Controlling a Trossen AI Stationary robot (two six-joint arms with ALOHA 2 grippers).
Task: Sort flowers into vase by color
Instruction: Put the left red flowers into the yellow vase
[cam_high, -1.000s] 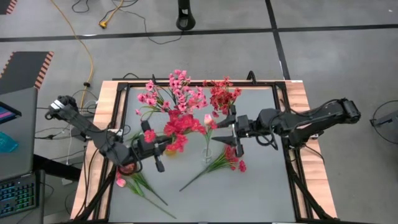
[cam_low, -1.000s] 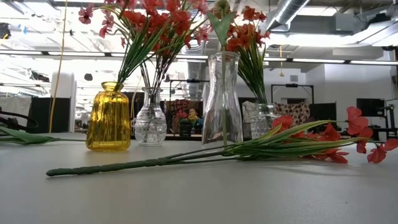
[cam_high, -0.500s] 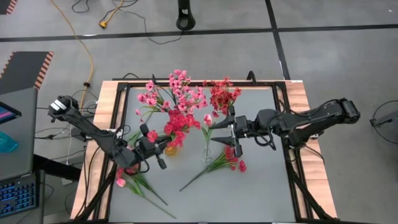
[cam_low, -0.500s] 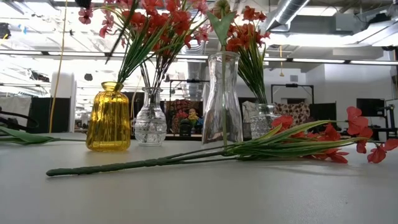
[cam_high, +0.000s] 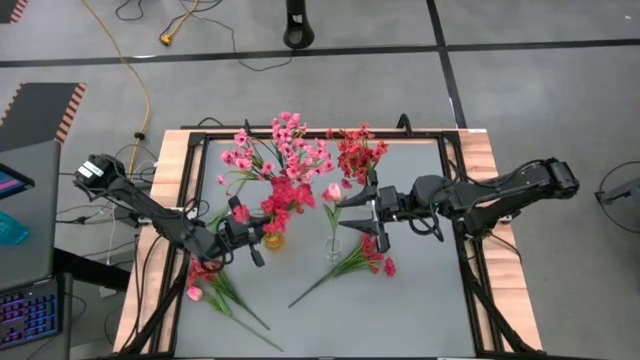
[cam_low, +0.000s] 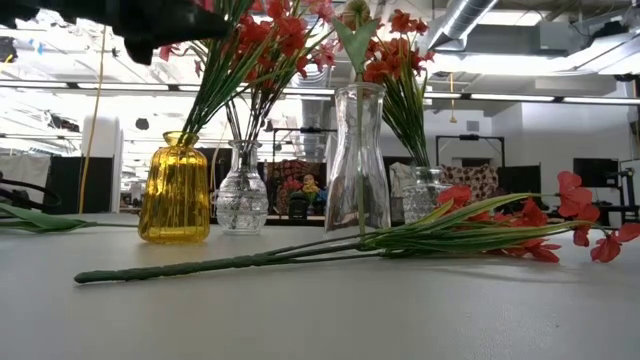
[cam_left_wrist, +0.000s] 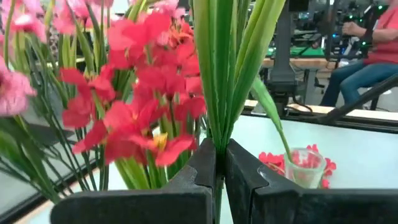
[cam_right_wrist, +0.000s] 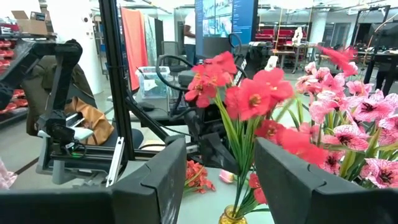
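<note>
My left gripper (cam_high: 255, 232) is shut on a red-blossomed flower sprig (cam_high: 285, 195) right over the yellow vase (cam_low: 175, 187); in the low view it shows dark at the top left (cam_low: 150, 20). Whether the sprig's foot is in the vase, I cannot tell. My right gripper (cam_high: 360, 213) hangs open and holds nothing, beside the tall clear vase (cam_low: 358, 160) with its pale pink bud (cam_high: 333, 192). A loose red sprig (cam_low: 420, 238) lies flat on the table. My left gripper pinches the sprig's green stem bundle (cam_left_wrist: 217, 134) between its two fingers, just below where the long leaves fan out. The fingers lie level, coming from the table's left, across the upright stem. The fingers hide the stem's lower end.
Pink sprigs (cam_high: 280, 145) stand in a faceted clear vase (cam_low: 241, 190) and dark red ones (cam_high: 355, 150) in a small vase (cam_low: 425, 195) at the far side. Loose pink flowers (cam_high: 215, 290) lie near the front left. A black frame (cam_high: 460, 200) rims the table.
My left gripper has come down with the red sprig over the yellow vase and now shows at the top of the low view. The sprig has stayed upright in the shut fingers.
</note>
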